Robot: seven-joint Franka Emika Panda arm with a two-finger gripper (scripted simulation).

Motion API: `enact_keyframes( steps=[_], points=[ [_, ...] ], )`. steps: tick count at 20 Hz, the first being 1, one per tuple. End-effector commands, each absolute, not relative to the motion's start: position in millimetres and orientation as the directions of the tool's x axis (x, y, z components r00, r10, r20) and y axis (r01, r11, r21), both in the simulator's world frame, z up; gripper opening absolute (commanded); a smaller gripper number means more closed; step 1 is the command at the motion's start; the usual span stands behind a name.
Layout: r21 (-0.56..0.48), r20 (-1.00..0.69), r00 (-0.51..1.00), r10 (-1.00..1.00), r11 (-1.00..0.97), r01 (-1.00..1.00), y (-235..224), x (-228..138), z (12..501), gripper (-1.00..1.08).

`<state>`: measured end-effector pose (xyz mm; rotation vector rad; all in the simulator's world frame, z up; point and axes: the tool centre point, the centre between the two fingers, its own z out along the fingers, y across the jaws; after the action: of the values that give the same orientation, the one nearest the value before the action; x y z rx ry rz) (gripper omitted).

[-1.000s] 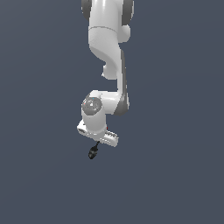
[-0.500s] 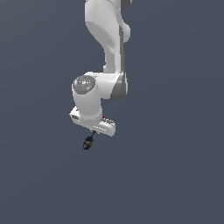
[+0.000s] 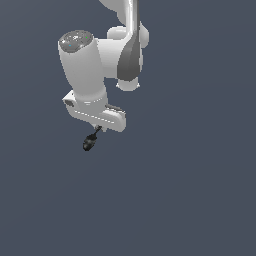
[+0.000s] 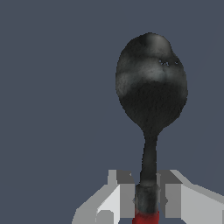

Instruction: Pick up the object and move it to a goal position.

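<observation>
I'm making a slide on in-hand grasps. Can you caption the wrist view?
The hand shut on the spoon low on its handle, black bowl pointing away, red handle end just visible.

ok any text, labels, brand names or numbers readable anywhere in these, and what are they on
None: no readable text in either view.
The arm's white casing is plain, with no logo or number.
The spoon held in the tool carries only glossy highlights on its black bowl, no markings.
The speckled cap on top of the wrist joint shows dots only, too blurred to read as characters.
</observation>
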<state>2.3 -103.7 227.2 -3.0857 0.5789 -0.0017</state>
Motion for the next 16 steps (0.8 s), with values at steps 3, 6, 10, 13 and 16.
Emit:
enact_keyframes(
  steps=[3, 6, 10, 13, 16],
  points=[
    [-0.002, 0.000, 0.932, -0.363, -0.932, -0.363, -113.6, -9.8, 281.5, -1.00],
    [-0.002, 0.000, 0.932, -0.363, -0.932, -0.363, -120.0, -16.8, 316.0, -1.00],
    [-0.001, 0.000, 0.932, -0.363, -0.932, -0.363, -127.6, -24.4, 357.0, -1.00],
    [-0.001, 0.000, 0.932, -0.363, -0.932, -0.363, -132.4, -28.7, 381.9, -1.00],
    [0.000, 0.000, 0.932, -0.363, -0.932, -0.363, -135.7, -31.5, 401.0, -1.00]
  ],
)
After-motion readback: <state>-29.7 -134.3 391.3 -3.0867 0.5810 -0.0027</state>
